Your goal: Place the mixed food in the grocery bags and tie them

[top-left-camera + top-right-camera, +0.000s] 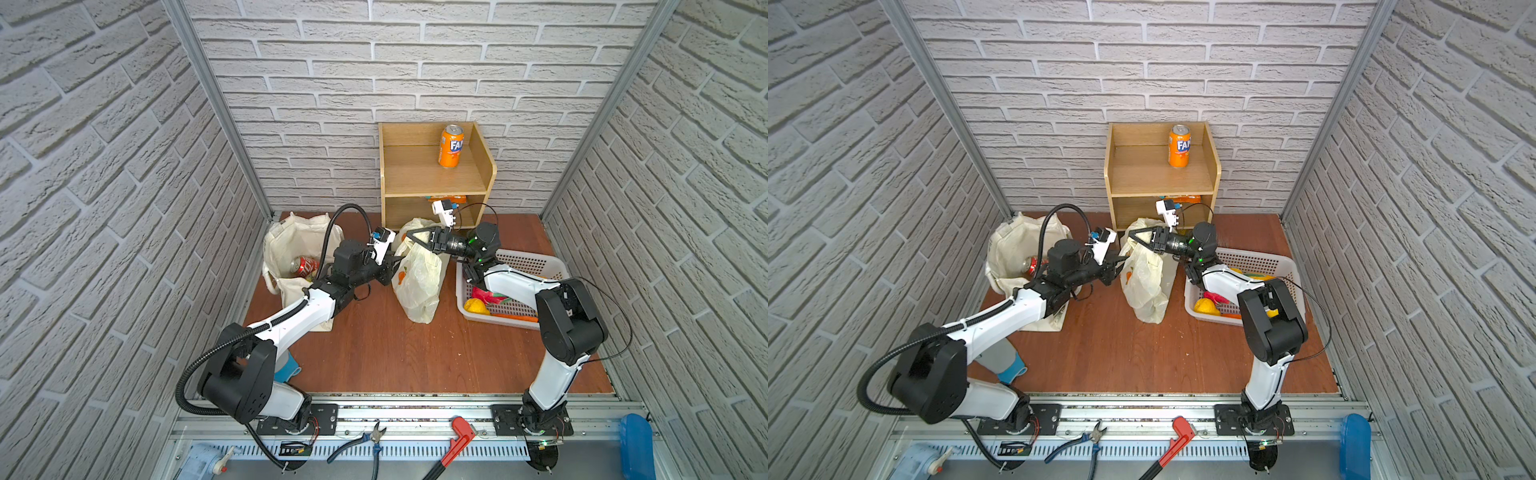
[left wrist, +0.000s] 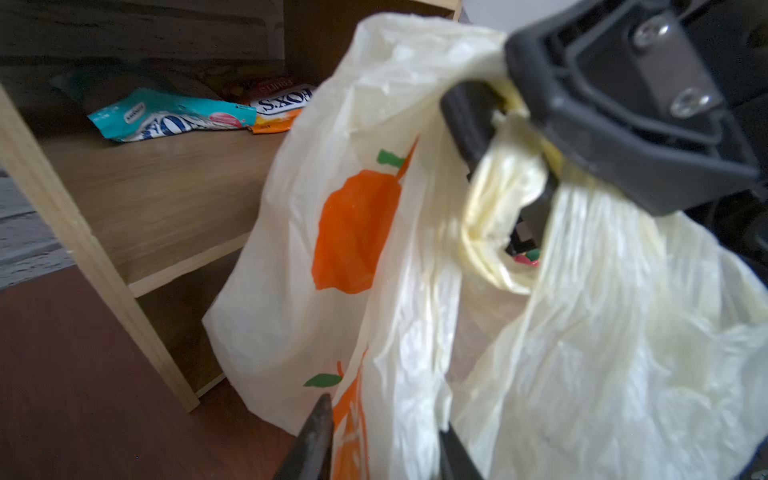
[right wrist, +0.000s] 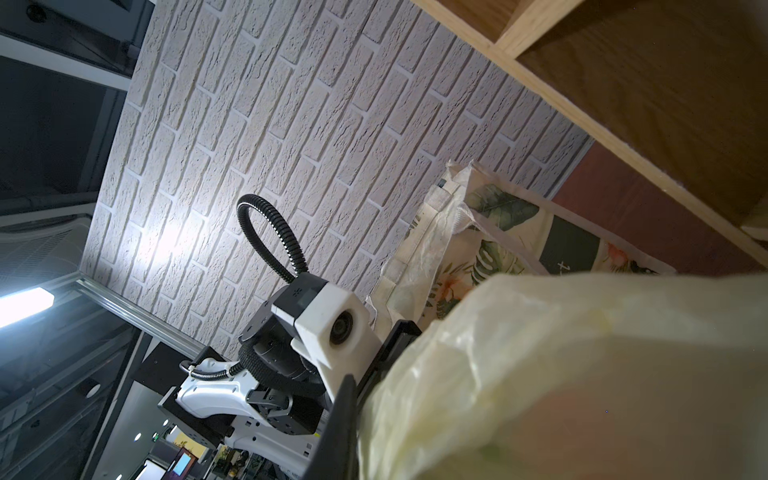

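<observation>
The pale-yellow plastic bag (image 1: 419, 278) (image 1: 1146, 282) printed with orange fruit (image 2: 353, 232) stands mid-floor. My right gripper (image 1: 409, 235) (image 1: 1132, 237) (image 2: 505, 120) is shut on its bunched, twisted handles from the right; in the right wrist view the bag (image 3: 582, 374) fills the frame beside one finger (image 3: 343, 424). At the bag's left side my left gripper (image 1: 397, 262) (image 1: 1122, 261) (image 2: 386, 449) is open, with a fold of plastic between its fingers. Behind the left arm stands the cream canvas tote (image 1: 291, 243) (image 1: 1013, 249) (image 3: 478, 232), a red soda can (image 1: 305, 266) (image 1: 1031, 266) inside.
A white perforated basket (image 1: 534, 262) (image 1: 1260, 255) at the right holds a yellow toy fruit (image 1: 476, 306), a carrot (image 1: 515, 318) and other toys. The wooden shelf (image 1: 436, 178) carries an orange can (image 1: 451, 145) on top and snack packets (image 2: 166, 116) below. Pliers (image 1: 368, 440) lie on the front rail.
</observation>
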Robot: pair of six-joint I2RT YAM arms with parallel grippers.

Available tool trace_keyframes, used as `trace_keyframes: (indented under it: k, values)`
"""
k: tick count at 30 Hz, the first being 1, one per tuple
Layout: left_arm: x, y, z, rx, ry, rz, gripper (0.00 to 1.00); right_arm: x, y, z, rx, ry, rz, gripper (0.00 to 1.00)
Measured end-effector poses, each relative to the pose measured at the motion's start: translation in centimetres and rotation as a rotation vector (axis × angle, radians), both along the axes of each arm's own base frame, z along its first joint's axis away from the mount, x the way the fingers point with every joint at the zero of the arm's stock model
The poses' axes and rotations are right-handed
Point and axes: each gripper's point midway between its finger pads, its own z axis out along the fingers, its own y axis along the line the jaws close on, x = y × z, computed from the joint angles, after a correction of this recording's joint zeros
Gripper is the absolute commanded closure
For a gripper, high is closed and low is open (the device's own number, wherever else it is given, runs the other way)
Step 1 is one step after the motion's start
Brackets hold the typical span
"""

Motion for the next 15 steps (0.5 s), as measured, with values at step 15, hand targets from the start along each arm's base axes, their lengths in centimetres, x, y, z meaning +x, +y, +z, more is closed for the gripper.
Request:
trace_keyframes:
  k: [15]
  values:
    - [-0.1, 3.8, 5.3, -0.132, -0.084, 0.085, 0.47, -0.4, -0.2, -0.1, 0.019, 0.005, 0.006, 0.93]
